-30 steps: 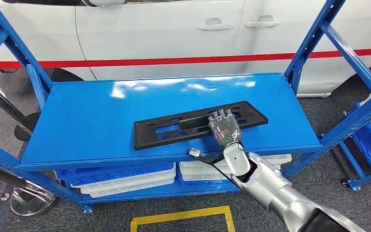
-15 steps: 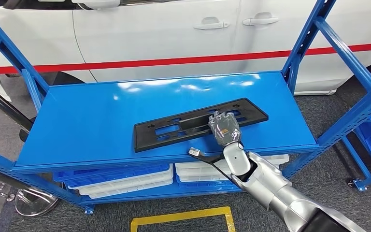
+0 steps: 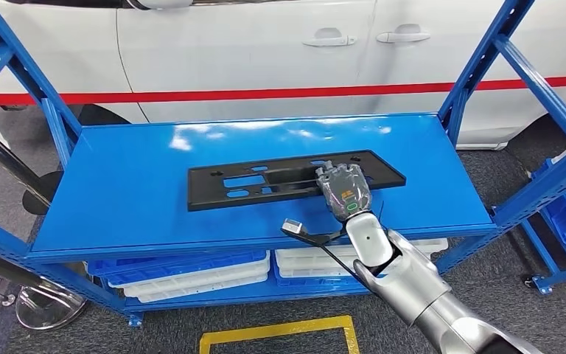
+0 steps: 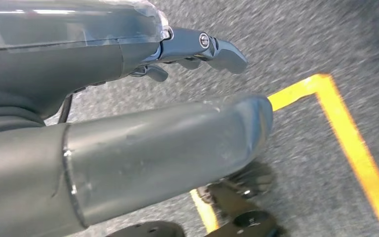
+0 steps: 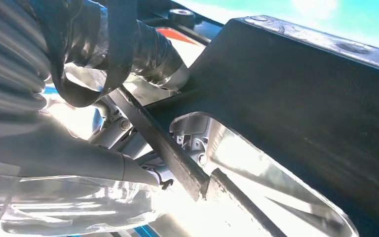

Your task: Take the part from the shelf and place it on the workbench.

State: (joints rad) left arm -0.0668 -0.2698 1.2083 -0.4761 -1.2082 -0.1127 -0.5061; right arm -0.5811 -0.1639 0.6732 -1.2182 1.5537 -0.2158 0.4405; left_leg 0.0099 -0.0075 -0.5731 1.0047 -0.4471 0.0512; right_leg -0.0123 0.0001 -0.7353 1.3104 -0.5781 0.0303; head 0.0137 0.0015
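Right hand: your right hand is clamped on the long black plastic plate, fingers hooked over its near edge towards the right end, so it can be dragged and lifted.
Part: the plate is held tilted above the glossy blue metal shelf, mid-deck.
Left hand: your left hand hangs over grey carpet, fingers apart, holding nothing.
Next: judge the lift carefully; an off-centre hold may tip the plate.
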